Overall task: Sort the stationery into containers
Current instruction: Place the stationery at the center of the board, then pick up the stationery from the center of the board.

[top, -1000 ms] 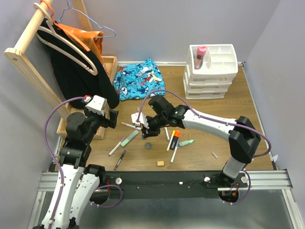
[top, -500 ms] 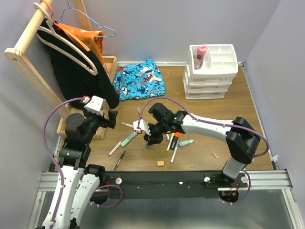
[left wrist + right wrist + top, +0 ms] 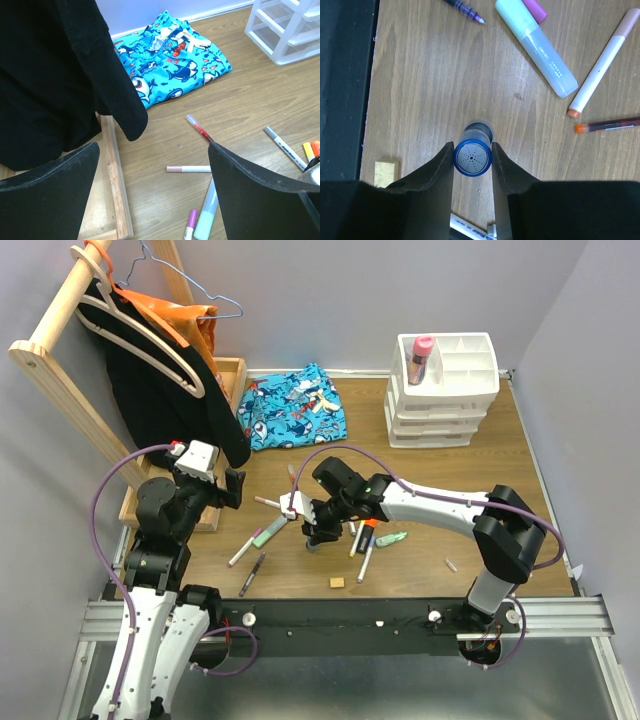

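Small jar [image 3: 472, 157] stands upright on the tabletop [image 3: 420, 75], clamped between the right fingers [image 3: 436, 177]. They are about a quarter open and press its blue lid from 9 and 3 o'clock. A tan eraser cube [image 3: 386, 172] lies near the jar at 9 o'clock. A mint highlighter [image 3: 540, 52] lies at 1 o'clock, a white marker [image 3: 602, 65] at 2 o'clock, and a dark pen [image 3: 607, 125] at 3 o'clock.

In the top view the white organiser [image 3: 445, 405] stands well apart, at 1 o'clock from the jar. A pink glitter tube [image 3: 421, 358] is upright in its rear-left compartment.

The left fingers [image 3: 50, 195] are spread fully wide, gripping nothing. A black garment [image 3: 55, 75] hangs at their 11 o'clock, and a pink-tipped pen [image 3: 189, 169] lies on the tabletop between them.
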